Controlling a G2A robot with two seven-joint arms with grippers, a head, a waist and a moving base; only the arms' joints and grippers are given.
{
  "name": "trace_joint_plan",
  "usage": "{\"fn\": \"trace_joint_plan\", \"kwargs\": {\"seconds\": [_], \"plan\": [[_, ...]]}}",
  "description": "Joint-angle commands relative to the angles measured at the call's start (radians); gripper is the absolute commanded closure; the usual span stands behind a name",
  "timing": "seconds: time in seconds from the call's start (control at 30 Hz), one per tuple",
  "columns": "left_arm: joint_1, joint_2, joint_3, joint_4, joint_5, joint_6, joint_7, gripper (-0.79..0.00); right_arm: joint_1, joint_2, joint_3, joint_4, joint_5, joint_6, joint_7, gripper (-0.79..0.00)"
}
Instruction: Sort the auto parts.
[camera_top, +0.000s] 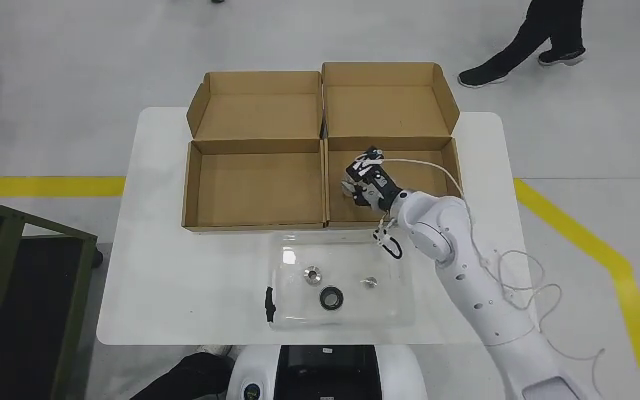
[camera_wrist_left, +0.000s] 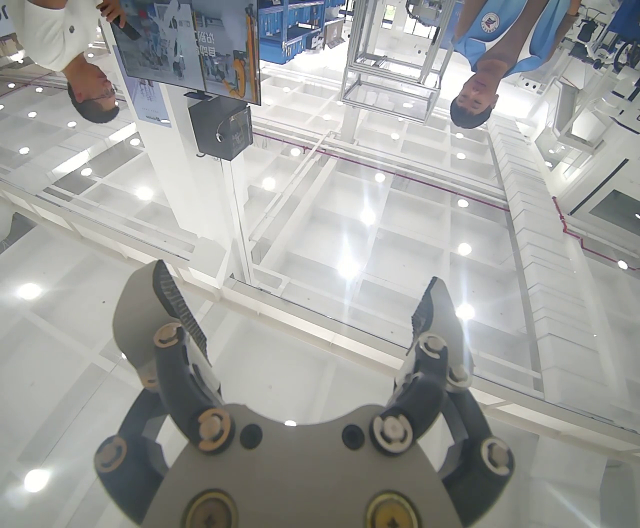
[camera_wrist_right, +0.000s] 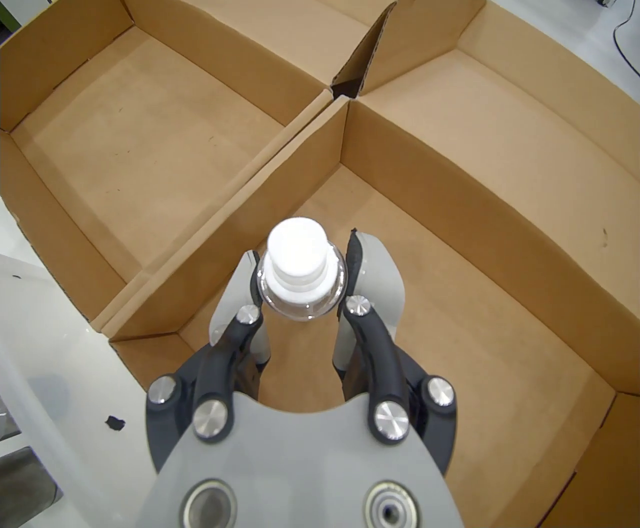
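Note:
My right gripper (camera_wrist_right: 302, 272) is opening around a white stepped plastic part with a shiny metal collar (camera_wrist_right: 299, 265), above the floor of the right cardboard box (camera_wrist_right: 450, 280). From above, the right gripper (camera_top: 366, 180) hangs over the near left corner of that box (camera_top: 440, 150). A clear plastic bin (camera_top: 400, 310) at the table's front holds a black ring (camera_top: 331, 297), a small metal nut-like part (camera_top: 312, 273) and a small silver piece (camera_top: 370, 282). My left gripper (camera_wrist_left: 300, 315) is open, pointing up at the ceiling with nothing between its fingers.
The left cardboard box (camera_top: 200, 190) stands beside the right one with its lid flap folded back; its floor is bare (camera_wrist_right: 135, 130). A small black piece (camera_top: 269, 304) sits at the bin's left edge. White cables (camera_top: 520, 285) trail along the arm.

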Motion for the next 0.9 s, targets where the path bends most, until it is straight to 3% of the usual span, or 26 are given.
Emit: {"fn": "trace_joint_plan", "kwargs": {"seconds": [0.0, 0.03, 0.33, 0.63, 0.87], "plan": [[0.0, 0.0, 0.0, 0.0, 0.0, 0.0, 0.0, -0.785, -0.003, 0.001, 0.003, -0.016, -0.007, 0.003, -0.002, -0.683], [0.0, 0.0, 0.0, 0.0, 0.0, 0.0, 0.0, -0.785, -0.007, 0.002, 0.008, -0.03, -0.008, 0.006, -0.006, -0.785], [0.0, 0.0, 0.0, 0.0, 0.0, 0.0, 0.0, -0.785, -0.108, 0.026, 0.096, -0.28, -0.036, -0.032, -0.023, -0.785], [0.0, 0.0, 0.0, 0.0, 0.0, 0.0, 0.0, -0.785, -0.276, 0.055, 0.166, -0.526, -0.062, -0.154, -0.004, -0.785], [0.0, 0.0, 0.0, 0.0, 0.0, 0.0, 0.0, -0.785, -0.401, 0.075, 0.18, -0.628, -0.108, -0.257, 0.03, -0.785]]}}
